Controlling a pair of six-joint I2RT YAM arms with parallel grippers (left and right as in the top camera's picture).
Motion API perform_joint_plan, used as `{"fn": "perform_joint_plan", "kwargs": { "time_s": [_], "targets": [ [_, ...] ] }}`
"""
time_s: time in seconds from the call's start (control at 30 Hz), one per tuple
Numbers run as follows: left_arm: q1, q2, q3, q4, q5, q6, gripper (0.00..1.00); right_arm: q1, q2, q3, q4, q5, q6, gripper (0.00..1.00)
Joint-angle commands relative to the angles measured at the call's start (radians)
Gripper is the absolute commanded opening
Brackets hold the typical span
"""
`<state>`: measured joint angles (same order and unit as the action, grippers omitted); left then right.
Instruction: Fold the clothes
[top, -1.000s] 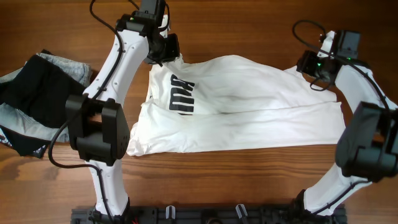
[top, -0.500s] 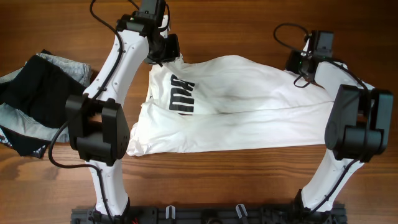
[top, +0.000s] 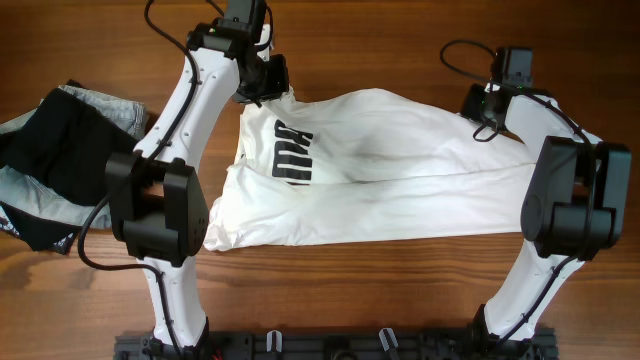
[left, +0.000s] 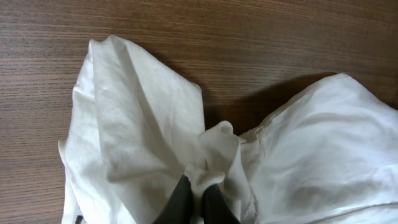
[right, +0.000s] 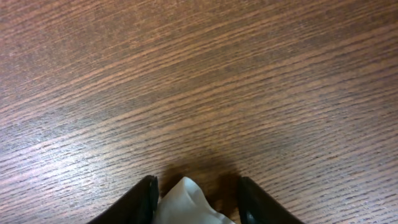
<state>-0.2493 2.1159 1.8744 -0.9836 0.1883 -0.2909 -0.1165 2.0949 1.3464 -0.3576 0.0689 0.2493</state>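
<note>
The white shirt (top: 380, 170) lies spread across the wooden table, black lettering (top: 292, 155) near its left end. My left gripper (top: 268, 85) is at the shirt's far left corner, shut on a bunched fold of the white fabric (left: 205, 165). My right gripper (top: 485, 108) is at the shirt's far right corner. In the right wrist view its fingers (right: 194, 198) stand open on either side of a small white corner of the shirt (right: 186, 202), not closed on it.
A pile of a black garment (top: 55, 160) and a pale grey-blue garment (top: 110, 108) lies at the table's left edge. Bare wood (top: 380, 40) shows behind and in front of the shirt. A black rail (top: 320, 345) runs along the front edge.
The right arm swung left and inward to the shirt's far right corner, then moved down toward the table. The left gripper and the shirt have not moved.
</note>
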Motion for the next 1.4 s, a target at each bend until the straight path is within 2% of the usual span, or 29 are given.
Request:
{"fn": "perform_joint_plan", "kwargs": {
  "time_s": [0.0,0.1,0.17,0.43,0.67,0.87,1.07,1.37],
  "targets": [
    [0.002,0.014,-0.009,0.001,0.001,-0.002,0.04,0.000,0.056,-0.029,-0.042,0.002,0.023,0.30],
    [0.002,0.014,-0.009,0.001,0.001,-0.002,0.04,0.001,0.056,-0.029,-0.046,-0.018,0.023,0.11],
    [0.002,0.014,-0.009,0.001,0.001,-0.002,0.04,0.000,0.056,-0.029,-0.048,-0.018,0.023,0.04],
    [0.003,0.014,-0.009,0.035,0.000,-0.001,0.04,-0.016,0.008,0.006,-0.092,-0.016,0.016,0.04],
    [0.045,-0.013,-0.008,0.212,0.001,-0.002,0.04,-0.134,-0.123,0.223,-0.230,-0.016,-0.015,0.04],
    [0.072,-0.027,-0.008,0.298,0.002,-0.005,0.04,-0.167,-0.145,0.247,-0.281,0.015,-0.064,0.04],
    [0.072,-0.037,-0.008,0.262,0.002,-0.005,0.04,-0.187,-0.147,0.247,-0.334,0.119,-0.063,0.04],
    [0.076,-0.150,-0.008,0.004,0.009,-0.006,0.04,-0.301,-0.151,0.247,-0.443,0.159,-0.066,0.04]
  ]
}}
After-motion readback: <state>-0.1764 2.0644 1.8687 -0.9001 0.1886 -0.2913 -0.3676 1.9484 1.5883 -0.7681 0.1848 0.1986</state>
